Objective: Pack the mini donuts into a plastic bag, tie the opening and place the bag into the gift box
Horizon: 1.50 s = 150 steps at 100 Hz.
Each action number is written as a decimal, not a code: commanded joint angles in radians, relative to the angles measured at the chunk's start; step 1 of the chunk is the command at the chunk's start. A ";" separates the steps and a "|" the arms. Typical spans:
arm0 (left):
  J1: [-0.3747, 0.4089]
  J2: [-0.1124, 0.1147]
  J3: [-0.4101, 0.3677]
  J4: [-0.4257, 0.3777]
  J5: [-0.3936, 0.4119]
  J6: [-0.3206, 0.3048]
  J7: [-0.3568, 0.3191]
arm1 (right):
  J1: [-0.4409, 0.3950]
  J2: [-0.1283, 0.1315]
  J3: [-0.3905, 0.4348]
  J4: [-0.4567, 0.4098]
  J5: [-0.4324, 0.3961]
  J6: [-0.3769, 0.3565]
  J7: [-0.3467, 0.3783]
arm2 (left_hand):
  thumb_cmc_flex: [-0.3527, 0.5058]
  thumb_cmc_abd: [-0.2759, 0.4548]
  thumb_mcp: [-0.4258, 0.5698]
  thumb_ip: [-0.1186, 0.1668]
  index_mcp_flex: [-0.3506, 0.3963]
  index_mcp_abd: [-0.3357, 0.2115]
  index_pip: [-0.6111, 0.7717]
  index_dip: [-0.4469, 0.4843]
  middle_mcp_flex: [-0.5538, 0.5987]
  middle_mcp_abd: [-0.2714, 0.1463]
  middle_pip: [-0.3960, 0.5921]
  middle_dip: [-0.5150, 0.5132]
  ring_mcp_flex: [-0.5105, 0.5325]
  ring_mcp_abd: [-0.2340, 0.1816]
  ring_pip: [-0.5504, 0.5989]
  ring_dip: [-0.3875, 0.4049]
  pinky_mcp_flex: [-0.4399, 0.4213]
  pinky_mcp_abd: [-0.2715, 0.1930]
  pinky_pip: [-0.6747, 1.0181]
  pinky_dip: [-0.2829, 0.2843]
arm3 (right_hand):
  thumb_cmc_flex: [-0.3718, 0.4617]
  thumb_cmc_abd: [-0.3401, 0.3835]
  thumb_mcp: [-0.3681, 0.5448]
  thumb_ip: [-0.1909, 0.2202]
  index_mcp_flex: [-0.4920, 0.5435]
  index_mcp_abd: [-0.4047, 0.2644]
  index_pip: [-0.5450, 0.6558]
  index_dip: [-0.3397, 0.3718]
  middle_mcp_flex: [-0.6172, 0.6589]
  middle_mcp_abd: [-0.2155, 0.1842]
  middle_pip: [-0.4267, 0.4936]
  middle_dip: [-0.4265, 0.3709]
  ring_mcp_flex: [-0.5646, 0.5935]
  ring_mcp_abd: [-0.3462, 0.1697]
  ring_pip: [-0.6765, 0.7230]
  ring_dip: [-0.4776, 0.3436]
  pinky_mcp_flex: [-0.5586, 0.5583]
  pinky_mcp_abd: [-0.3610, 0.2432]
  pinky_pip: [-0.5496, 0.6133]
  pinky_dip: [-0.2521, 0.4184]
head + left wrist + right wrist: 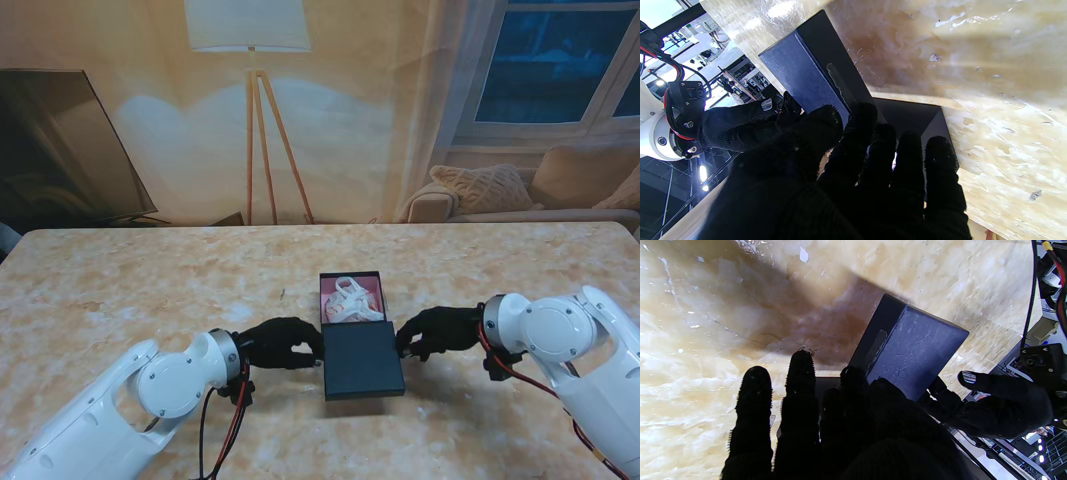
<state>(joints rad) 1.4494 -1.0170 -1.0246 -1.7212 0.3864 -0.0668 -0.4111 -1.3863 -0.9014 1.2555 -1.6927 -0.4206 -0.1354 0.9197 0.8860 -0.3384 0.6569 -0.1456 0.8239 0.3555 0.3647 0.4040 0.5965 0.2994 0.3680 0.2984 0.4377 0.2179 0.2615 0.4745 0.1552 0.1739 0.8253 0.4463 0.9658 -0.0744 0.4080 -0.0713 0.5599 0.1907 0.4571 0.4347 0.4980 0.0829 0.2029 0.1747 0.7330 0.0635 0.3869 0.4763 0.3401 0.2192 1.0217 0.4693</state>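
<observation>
Black knit gloves cover both hands, which meet the dark lid (364,360) from either side. The left hand (281,343) has its fingertips on the lid's left edge; in the left wrist view its fingers (860,143) lie close together along the side of the lid (813,76), thumb against that same side, so it appears to press that edge. The right hand (436,331) touches the lid's right edge; in the right wrist view its thumb and nearest finger sit against the lid (913,346) while the other fingers (800,383) stretch out straight and a little apart over the table (706,340). Whether it truly grips the lid cannot be told.

The lid sits over the half of the gift box (351,278) nearer to me, covering it only in part. Beyond the lid's far edge the box stays uncovered, showing a pink lining and the tied plastic bag (351,300) with pale contents inside; the donuts themselves are too small to make out. The bag lies just past both hands, farther from me, touching neither. The marbled table (150,290) spreads around the lid on all sides.
</observation>
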 commanded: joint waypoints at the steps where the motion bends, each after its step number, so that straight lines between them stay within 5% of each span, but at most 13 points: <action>1: -0.008 -0.015 0.008 -0.028 -0.011 -0.005 -0.018 | -0.002 -0.021 -0.013 -0.021 0.013 -0.003 0.012 | -0.008 -0.016 0.003 -0.019 -0.036 -0.192 -0.090 -0.017 -0.016 -0.207 -0.048 -0.027 0.019 -0.001 0.014 0.016 0.001 0.003 0.012 -0.015 | 0.003 0.000 -0.017 -0.009 -0.068 -0.221 -0.109 -0.043 0.009 -0.149 -0.049 0.003 0.018 0.001 0.014 0.010 0.006 0.006 0.024 -0.002; 93: -0.057 -0.017 0.003 -0.019 -0.011 0.033 -0.034 | 0.066 -0.032 -0.061 0.014 0.013 0.050 -0.019 | -0.011 -0.015 0.003 -0.017 -0.037 -0.192 -0.093 -0.015 -0.017 -0.207 -0.049 -0.028 0.018 -0.001 0.011 0.015 -0.001 0.014 0.014 -0.005 | 0.003 0.005 -0.061 -0.013 -0.071 -0.220 -0.099 -0.056 0.014 -0.145 -0.050 0.006 0.017 0.002 0.013 0.009 0.007 0.009 0.027 -0.002; 150: -0.139 -0.034 0.033 0.067 -0.037 0.085 -0.007 | 0.143 -0.046 -0.120 0.075 0.018 0.117 -0.057 | -0.011 -0.013 -0.005 -0.017 -0.035 -0.190 -0.093 -0.013 -0.016 -0.202 -0.050 -0.028 0.016 0.003 0.009 0.015 -0.002 0.020 0.013 0.001 | 0.008 0.012 -0.092 -0.012 -0.075 -0.219 -0.094 -0.063 0.014 -0.143 -0.052 0.008 0.013 0.006 0.011 0.008 0.004 0.015 0.029 -0.002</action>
<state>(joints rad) 1.3255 -1.0330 -0.9978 -1.6459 0.3572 0.0194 -0.4063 -1.2459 -0.9256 1.1476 -1.6097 -0.4086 -0.0210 0.8534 0.8860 -0.3387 0.6557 -0.1456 0.8239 0.3574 0.3647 0.4153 0.5967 0.2632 0.3542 0.2950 0.4381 0.2180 0.2616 0.4747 0.1569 0.1875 0.8273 0.4463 0.9658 -0.0744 0.3271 -0.0713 0.5599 0.1909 0.4701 0.4197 0.5072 0.0645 0.1761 0.1809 0.7412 0.0637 0.3875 0.4763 0.3427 0.2255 1.0226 0.4693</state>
